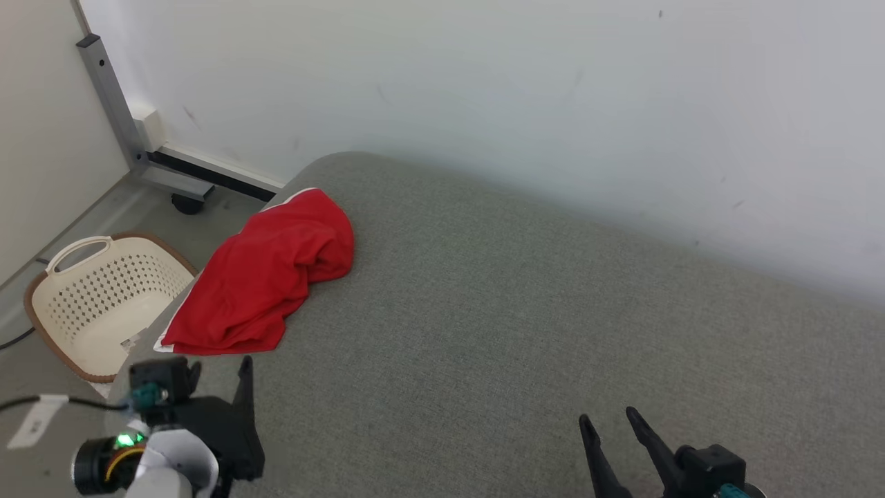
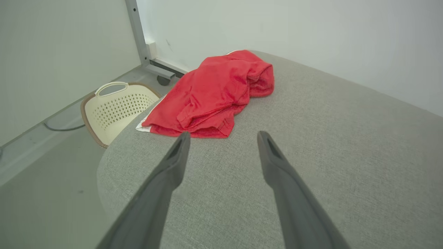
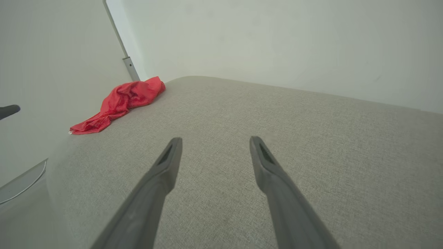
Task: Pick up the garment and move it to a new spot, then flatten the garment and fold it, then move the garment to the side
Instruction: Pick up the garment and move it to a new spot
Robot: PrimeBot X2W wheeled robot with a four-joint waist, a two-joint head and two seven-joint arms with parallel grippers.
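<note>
So the red garment (image 1: 266, 277) is lying crumpled at the far left corner of the grey padded surface (image 1: 525, 332), one edge right at the rim, with a cream laundry basket (image 1: 104, 297) on the floor beside it. The left gripper (image 2: 223, 136) hovers just short of it, jaws spread wide, nothing in them. The right gripper (image 3: 214, 140) is well apart, also wide and empty.

Even soft daylight, faint shadows, sharp focus, wide-angle bending at wrist-view edges
</note>
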